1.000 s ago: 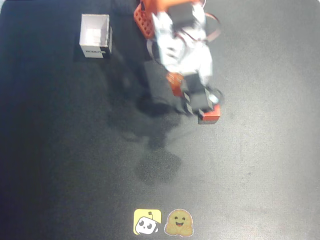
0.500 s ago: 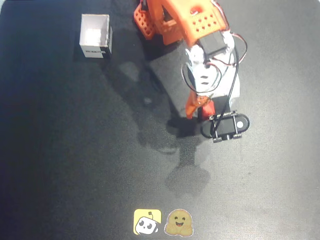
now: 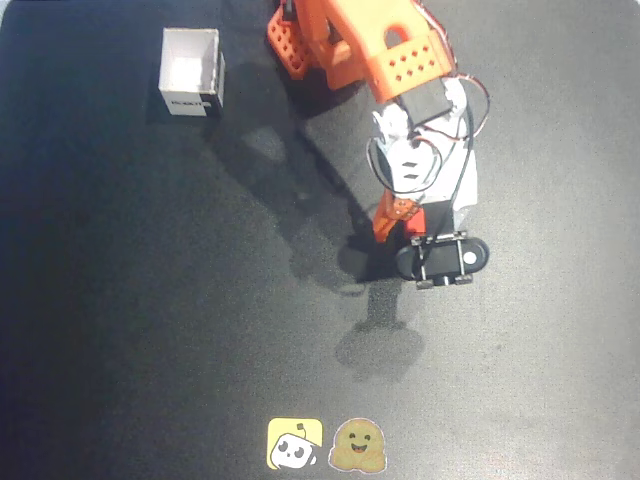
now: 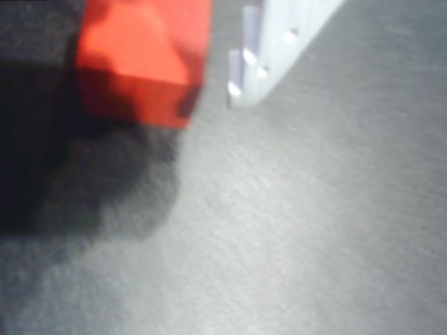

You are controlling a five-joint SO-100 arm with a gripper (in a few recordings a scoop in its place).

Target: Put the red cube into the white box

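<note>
Red cube [image 4: 136, 63] sits beside the tool's white finger [image 4: 269, 49].

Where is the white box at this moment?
In the overhead view the white box stands on the dark table at the upper left, left of the arm's orange base and far from the pincer.

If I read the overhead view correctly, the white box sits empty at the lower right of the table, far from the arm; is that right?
Not quite: the overhead view shows the white box at the upper left of the table, not the lower right. It does look empty and stands well apart from the arm.
</note>
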